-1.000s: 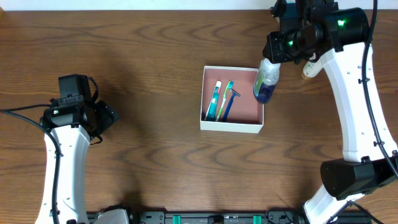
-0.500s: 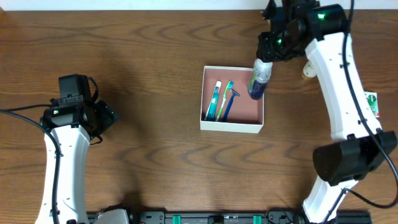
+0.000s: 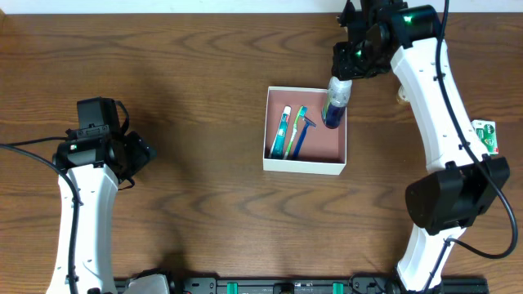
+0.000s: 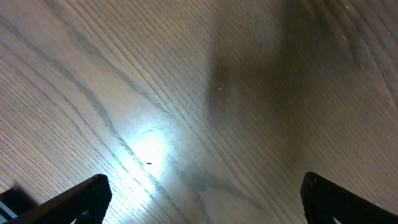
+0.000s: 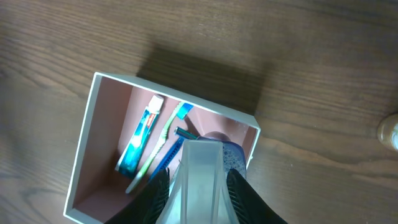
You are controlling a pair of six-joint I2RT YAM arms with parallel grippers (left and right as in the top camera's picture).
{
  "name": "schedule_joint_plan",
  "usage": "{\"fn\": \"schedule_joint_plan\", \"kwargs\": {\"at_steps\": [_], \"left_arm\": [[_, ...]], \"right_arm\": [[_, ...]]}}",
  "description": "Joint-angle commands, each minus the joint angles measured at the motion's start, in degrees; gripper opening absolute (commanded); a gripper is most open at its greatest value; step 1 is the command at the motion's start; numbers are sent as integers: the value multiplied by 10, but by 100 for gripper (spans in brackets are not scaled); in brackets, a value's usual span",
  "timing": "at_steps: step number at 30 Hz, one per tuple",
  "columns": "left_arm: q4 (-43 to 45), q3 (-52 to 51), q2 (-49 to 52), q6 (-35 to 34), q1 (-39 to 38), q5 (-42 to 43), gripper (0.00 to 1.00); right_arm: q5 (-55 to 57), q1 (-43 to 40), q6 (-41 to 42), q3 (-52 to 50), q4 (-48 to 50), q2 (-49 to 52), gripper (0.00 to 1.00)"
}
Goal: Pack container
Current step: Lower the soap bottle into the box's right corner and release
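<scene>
The container (image 3: 305, 167) is a square white-walled box with a reddish-brown inside, mid-table; it also shows in the right wrist view (image 5: 84, 165). Inside lie a toothpaste tube (image 3: 283, 131), a green toothbrush (image 3: 295, 122) and a blue razor (image 3: 303, 131). My right gripper (image 3: 343, 75) is shut on a clear bottle with blue liquid (image 3: 334, 104) and holds it tilted over the box's far right corner. In the right wrist view the bottle (image 5: 202, 180) sits between the fingers (image 5: 198, 196). My left gripper (image 4: 199, 202) is open and empty over bare wood at the left.
A small pale bottle (image 3: 406, 91) stands right of the box, behind the right arm. A small green-and-white packet (image 3: 488, 135) lies near the right edge. The table is dark wood (image 3: 196, 98).
My right gripper has carried the bottle leftward, from outside the box's right wall to over its far right corner. The left arm has not moved.
</scene>
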Motion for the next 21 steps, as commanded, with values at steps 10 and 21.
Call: {"fn": "schedule_joint_plan", "kwargs": {"at_steps": [10,21], "left_arm": [[-2,0,2,-7,3,-3,98],[-2,0,2,-7,3,-3,98]], "right_arm": [[34,16,2,2,15,11,30],[59,33,0,-31,41,11,30]]}}
